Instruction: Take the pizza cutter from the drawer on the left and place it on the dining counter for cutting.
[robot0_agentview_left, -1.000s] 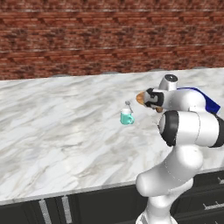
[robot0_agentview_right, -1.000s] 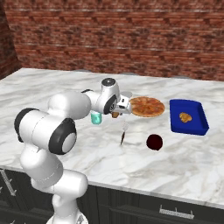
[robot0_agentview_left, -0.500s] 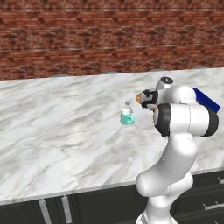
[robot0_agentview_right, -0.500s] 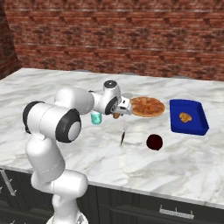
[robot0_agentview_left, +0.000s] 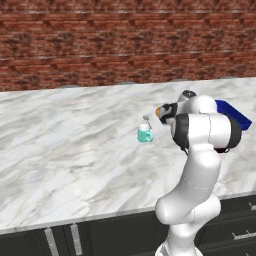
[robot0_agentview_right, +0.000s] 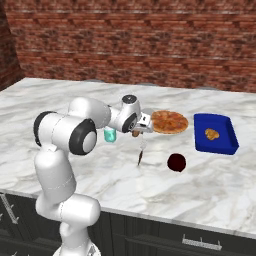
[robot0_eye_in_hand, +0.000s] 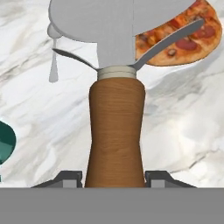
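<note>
Our gripper (robot0_eye_in_hand: 114, 177) is closed on the pizza cutter (robot0_eye_in_hand: 116, 127) by its wooden handle. It looks light and stiff, with the wheel at 12 o'clock.

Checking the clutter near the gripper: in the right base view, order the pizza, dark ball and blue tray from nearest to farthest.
From the gripper:
1. Pizza, just beside it.
2. Dark ball, nearer the counter's front edge.
3. Blue tray, beyond the pizza.

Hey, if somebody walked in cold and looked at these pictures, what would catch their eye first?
Probably the gripper holding the pizza cutter by its wooden handle above the white marble dining counter, wheel toward the pizza. Next, the bright blue tray at the right with a golden pastry in it, and the dark red ball in front of the pizza. A small teal cup stands beside the arm.
</note>
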